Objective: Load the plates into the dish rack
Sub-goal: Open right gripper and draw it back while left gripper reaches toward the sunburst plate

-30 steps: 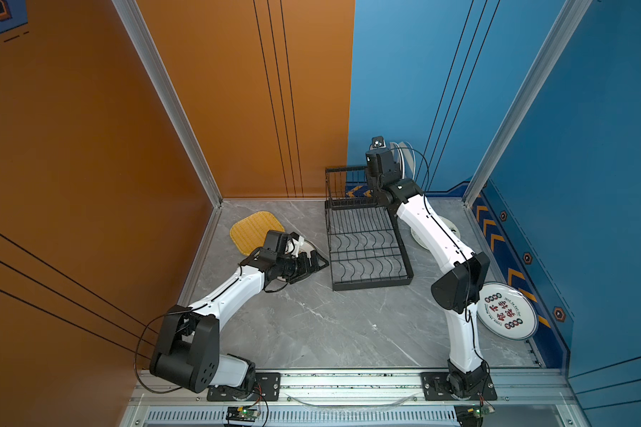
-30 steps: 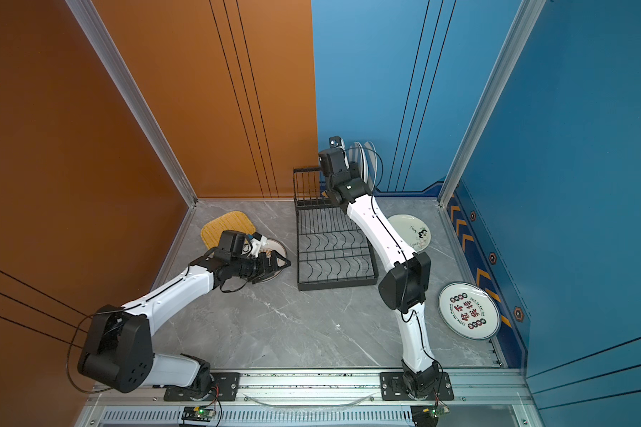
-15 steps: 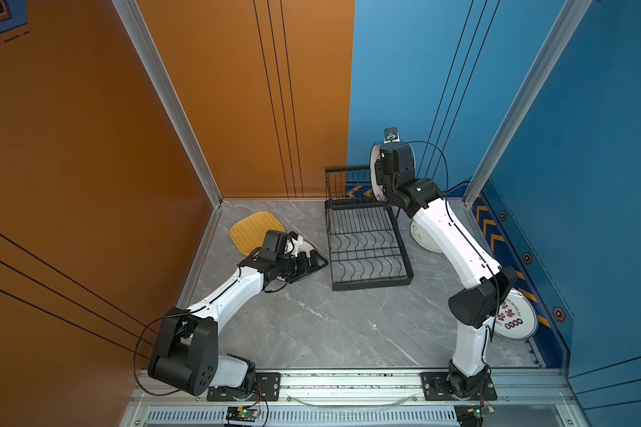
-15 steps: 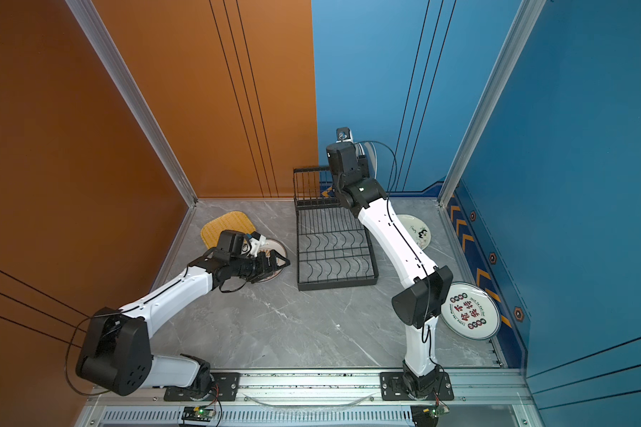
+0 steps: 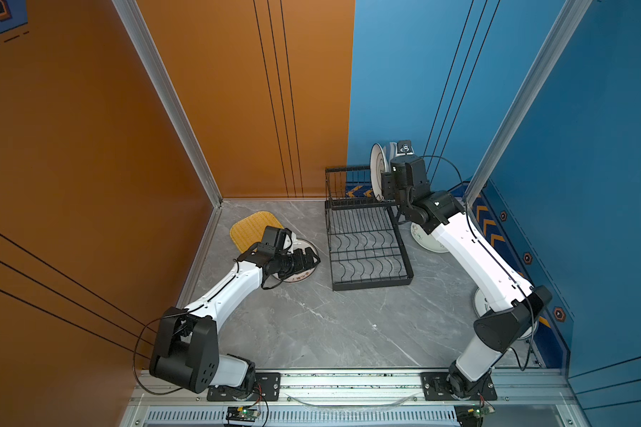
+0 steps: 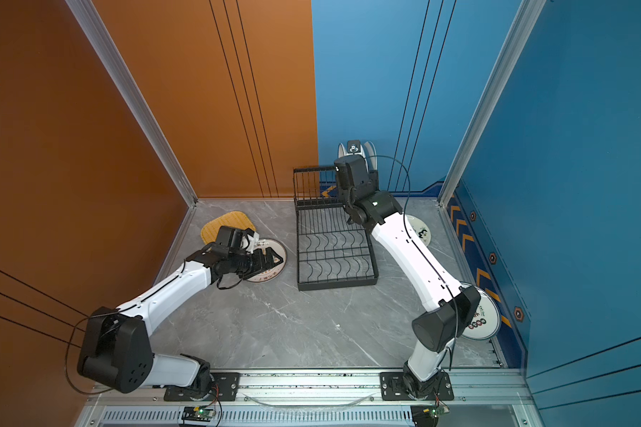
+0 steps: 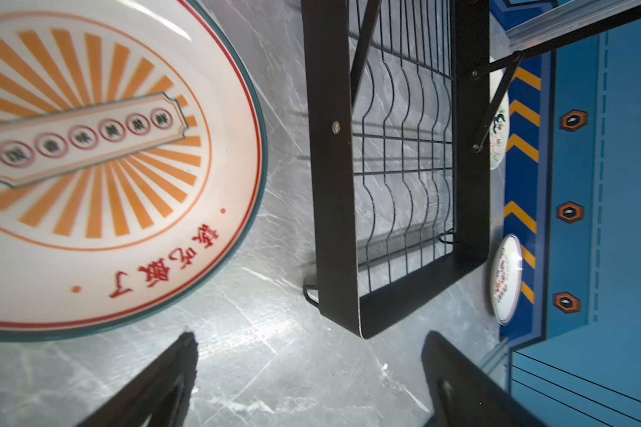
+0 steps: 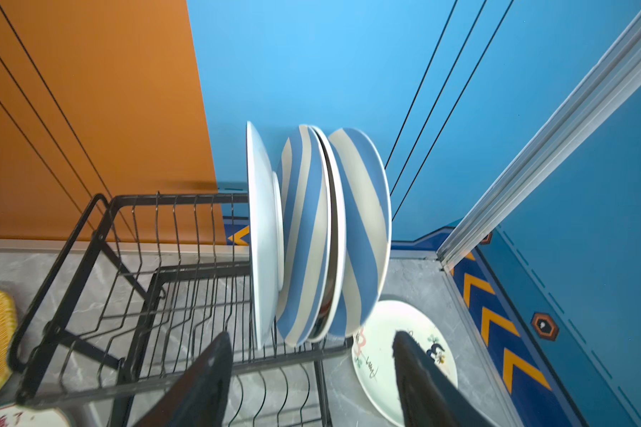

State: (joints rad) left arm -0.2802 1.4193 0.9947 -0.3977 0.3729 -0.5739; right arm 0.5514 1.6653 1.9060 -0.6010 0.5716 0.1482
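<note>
The black wire dish rack (image 5: pixel 371 285) stands at the back centre of the floor. Several plates stand on edge at the right end of its upper shelf: a white one (image 8: pixel 261 236) and two blue-and-cream striped ones (image 8: pixel 304 229) (image 8: pixel 363 222), with another between them. My right gripper (image 8: pixel 311 334) is open just short of them, holding nothing. The orange sunburst plate (image 7: pixel 108 166) lies flat left of the rack. My left gripper (image 7: pixel 310 336) hovers open and empty over this plate. The yellow woven plate (image 5: pixel 248 229) lies behind it.
A white plate with small drawings (image 8: pixel 389 355) lies on the floor right of the rack. A white plate with red characters (image 6: pixel 485 318) lies by the right wall, partly under my right elbow. Walls close in the left, back and right sides.
My right gripper has opened and drawn back from the plates standing in the rack, its elbow swinging down to the right. The left arm has hardly moved.
</note>
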